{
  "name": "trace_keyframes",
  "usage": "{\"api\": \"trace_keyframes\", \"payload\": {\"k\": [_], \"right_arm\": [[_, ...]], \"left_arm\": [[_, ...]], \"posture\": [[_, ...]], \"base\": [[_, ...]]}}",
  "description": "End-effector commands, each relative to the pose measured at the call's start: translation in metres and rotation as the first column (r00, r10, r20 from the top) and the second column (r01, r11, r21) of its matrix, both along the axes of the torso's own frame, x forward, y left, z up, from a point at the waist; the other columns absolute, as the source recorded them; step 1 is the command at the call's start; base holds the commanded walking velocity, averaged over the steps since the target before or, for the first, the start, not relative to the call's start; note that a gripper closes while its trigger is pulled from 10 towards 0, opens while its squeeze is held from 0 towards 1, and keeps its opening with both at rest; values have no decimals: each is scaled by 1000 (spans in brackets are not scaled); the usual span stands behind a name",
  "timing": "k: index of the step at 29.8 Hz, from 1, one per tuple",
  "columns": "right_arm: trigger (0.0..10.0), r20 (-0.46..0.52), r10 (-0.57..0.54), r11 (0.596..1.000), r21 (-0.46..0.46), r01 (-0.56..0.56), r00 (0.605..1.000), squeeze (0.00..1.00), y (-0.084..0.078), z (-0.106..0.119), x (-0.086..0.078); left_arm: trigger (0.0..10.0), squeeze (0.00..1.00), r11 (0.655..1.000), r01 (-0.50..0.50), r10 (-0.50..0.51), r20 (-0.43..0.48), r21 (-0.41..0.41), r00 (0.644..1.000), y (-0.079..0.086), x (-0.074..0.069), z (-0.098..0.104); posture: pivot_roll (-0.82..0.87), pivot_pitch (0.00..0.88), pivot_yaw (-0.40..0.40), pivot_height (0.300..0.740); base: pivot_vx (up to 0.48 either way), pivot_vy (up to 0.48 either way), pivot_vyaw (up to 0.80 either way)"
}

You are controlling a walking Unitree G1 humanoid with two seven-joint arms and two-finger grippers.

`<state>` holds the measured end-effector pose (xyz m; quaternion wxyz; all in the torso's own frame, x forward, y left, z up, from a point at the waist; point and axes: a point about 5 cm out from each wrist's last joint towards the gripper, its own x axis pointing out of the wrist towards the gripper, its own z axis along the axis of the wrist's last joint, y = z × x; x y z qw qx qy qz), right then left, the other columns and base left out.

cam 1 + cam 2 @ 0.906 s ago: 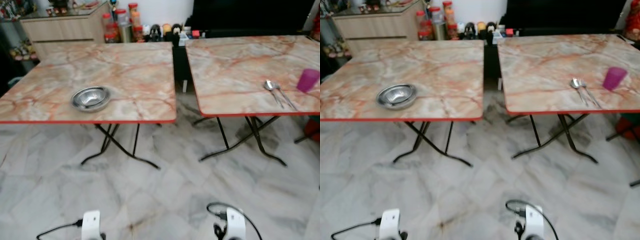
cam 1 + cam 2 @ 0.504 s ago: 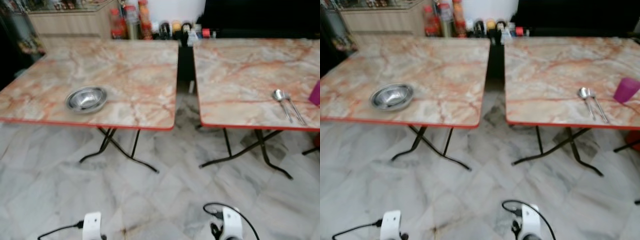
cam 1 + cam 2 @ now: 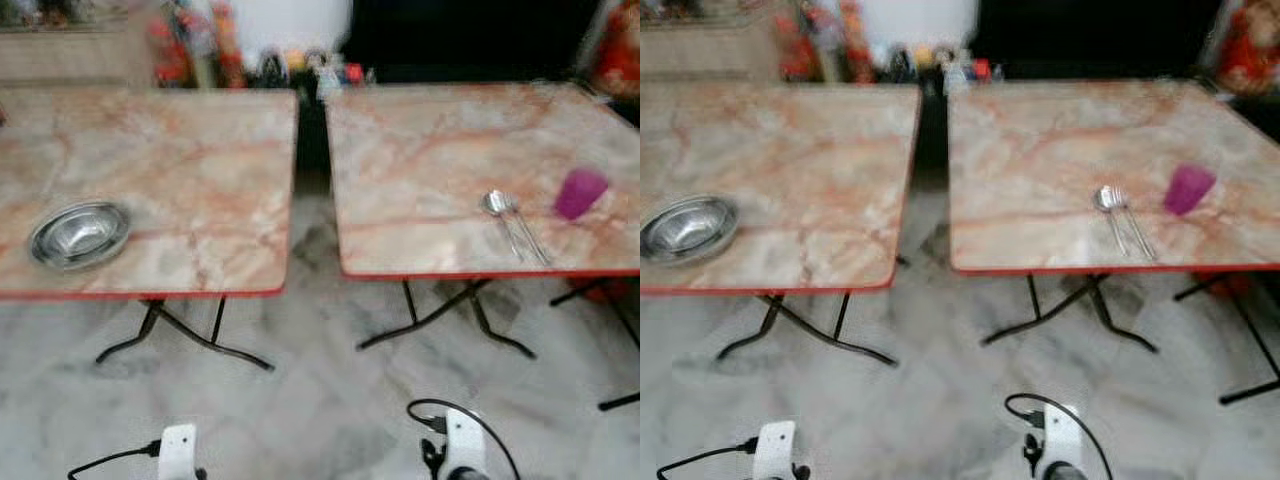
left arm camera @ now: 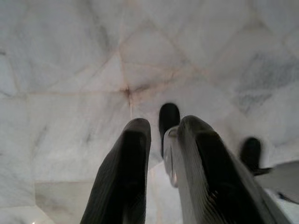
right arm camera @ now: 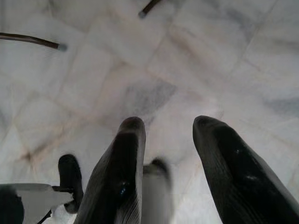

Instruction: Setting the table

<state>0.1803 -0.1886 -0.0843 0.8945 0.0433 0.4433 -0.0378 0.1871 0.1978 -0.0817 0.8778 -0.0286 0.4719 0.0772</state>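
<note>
A steel bowl [image 3: 80,233] sits near the front edge of the left marble table [image 3: 200,160]. On the right marble table [image 3: 430,150] a spoon and fork [image 3: 512,224] lie side by side, with a purple cup [image 3: 580,192] just to their right. Both arms hang low over the floor, well short of the tables. In the left wrist view my left gripper [image 4: 163,126] points at the floor tiles, its fingers close together with nothing held. In the right wrist view my right gripper [image 5: 168,122] is open and holds nothing.
A dark gap [image 3: 310,150] separates the two tables, which stand on black folding legs [image 3: 190,335]. Bottles and jars [image 3: 210,55] line the back wall beside a wooden cabinet [image 3: 60,55]. Pale marble floor [image 3: 320,400] lies between me and the tables. The picture is blurred.
The whole view has swung to the right, so the bowl now sits at the left edge and the cup is fully in sight. Nothing on the tables has moved.
</note>
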Motion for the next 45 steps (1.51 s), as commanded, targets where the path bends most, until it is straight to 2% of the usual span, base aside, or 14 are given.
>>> {"api": "trace_keyframes", "payload": {"k": [1, 7, 14, 22, 27, 29, 34, 36, 39, 41, 42, 44, 45], "right_arm": [[10000, -14, -19, 1000, -18, 19, 1000, 0, -10, -1, -4], [10000, -6, -28, 999, -21, 28, 1000, 0, -11, 0, -2], [10000, 27, -49, 999, -22, 49, 998, 0, -14, 4, 4], [10000, 129, -37, 998, -37, 42, 991, 0, -20, 20, 29], [10000, 166, -32, 998, -45, 40, 986, 0, -22, 26, 38], [10000, 212, -21, 998, -51, 33, 977, 0, -22, 32, 47], [10000, 324, 11, 998, -62, 10, 946, 0, -20, 49, 68], [10000, 366, 77, 996, -79, -51, 927, 0, -14, 55, 74], [10000, 403, 91, 994, -89, -60, 911, 0, -15, 59, 76], [10000, 461, 114, 991, -110, -71, 880, 0, -15, 65, 77], [10000, 461, 114, 991, -110, -71, 880, 0, -15, 65, 77], [10000, 545, 154, 985, -146, -88, 824, 0, -14, 77, 82], [10000, 608, 181, 981, -171, -95, 773, 0, -13, 88, 85]], "left_arm": [[10000, 0, 1000, 4, -4, -11, -7, 1000, -5, -2, -2], [10000, 0, 1000, 6, -6, -12, -3, 1000, -4, -2, -2], [10000, 0, 1000, 12, -12, -15, 2, 1000, -4, -2, -2], [10000, 0, 1000, -5, 5, -8, -10, 1000, -3, -2, -2], [10000, 0, 1000, 0, 0, -12, -5, 1000, -2, -3, -2], [10000, 0, 1000, 4, -4, -13, -4, 1000, -2, -4, -2], [10000, 0, 1000, 9, -9, -15, 2, 1000, -1, -5, -3], [10000, 0, 1000, 15, -15, -18, 6, 1000, 0, -6, -3], [10000, 0, 1000, 20, -20, -20, 8, 1000, 1, -7, -3], [10000, 0, 1000, 18, -18, -20, 8, 1000, 2, -7, -3], [10000, 0, 1000, 18, -18, -20, 8, 1000, 2, -7, -3], [10000, 0, 1000, 20, -20, -20, 10, 1000, 3, -8, -3], [10000, 0, 1000, 22, -22, -21, 11, 1000, 4, -8, -3]], "posture": [[-98, 46, 3, 740], [-102, 47, 6, 740], [-107, 49, 10, 740], [-110, 55, 13, 740], [-111, 51, 16, 740], [-112, 50, 17, 740], [-115, 39, 20, 740], [-114, 34, 18, 740], [-112, 30, 18, 740], [-113, 27, 20, 740], [-113, 27, 20, 740], [-123, 18, 29, 740], [-130, 15, 32, 740]], "base": [[0, -428, 0], [0, -424, 0], [305, -288, 0], [0, 0, 0], [0, 0, 0], [0, 0, 0], [0, 0, 0], [0, 0, 0], [0, 0, 0], [0, 0, 0], [0, 0, 0], [0, 0, 0], [0, 0, 0]]}}
